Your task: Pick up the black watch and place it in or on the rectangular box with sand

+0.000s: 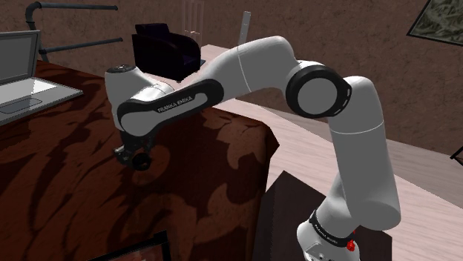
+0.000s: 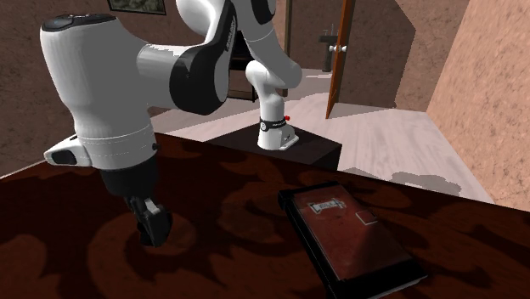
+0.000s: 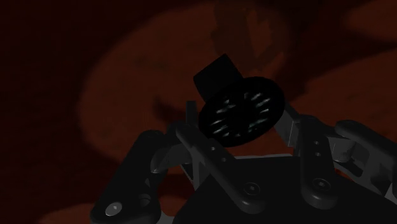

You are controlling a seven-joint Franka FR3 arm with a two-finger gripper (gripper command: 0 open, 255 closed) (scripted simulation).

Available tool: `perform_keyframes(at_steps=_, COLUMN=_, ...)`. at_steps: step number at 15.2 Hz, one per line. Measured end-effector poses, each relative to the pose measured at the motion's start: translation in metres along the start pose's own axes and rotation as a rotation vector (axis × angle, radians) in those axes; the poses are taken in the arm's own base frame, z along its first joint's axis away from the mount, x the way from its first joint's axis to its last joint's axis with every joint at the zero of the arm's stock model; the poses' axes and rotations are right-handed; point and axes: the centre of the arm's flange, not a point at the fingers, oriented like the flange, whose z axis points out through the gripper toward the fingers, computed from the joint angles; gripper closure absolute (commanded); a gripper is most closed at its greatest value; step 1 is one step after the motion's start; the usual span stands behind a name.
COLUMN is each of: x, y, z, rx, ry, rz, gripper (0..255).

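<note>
The black watch [image 3: 242, 114], a round dark face with pale marks and a short strap stub, sits between my gripper's [image 3: 238, 121] two fingers, which clasp its sides. My gripper [image 1: 137, 157] is low over the dark red patterned tabletop [image 1: 67, 193], pointing down, fingers [image 2: 151, 225] apart just above the surface. The rectangular box [image 2: 365, 246], flat with a dark rim and reddish-brown fill, lies on the table toward the second exterior view's right, well apart from the gripper. Its corner [image 1: 141, 248] shows at the shoulder view's bottom edge.
An open laptop [image 1: 22, 89] sits at the shoulder view's far left. A dark armchair stands beyond the table. The table edge [image 1: 263, 170] drops off near the stand [image 1: 293, 200]. A wooden door [image 2: 340, 51] stands beyond the arm's base.
</note>
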Motion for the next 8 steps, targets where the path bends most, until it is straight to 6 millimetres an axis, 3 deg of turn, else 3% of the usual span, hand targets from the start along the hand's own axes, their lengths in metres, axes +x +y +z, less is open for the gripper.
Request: perform_keyframes(at_steps=8, x=0.001, y=0.001, z=-0.041, rx=0.000, ry=0.000, rz=0.000, gripper=255)
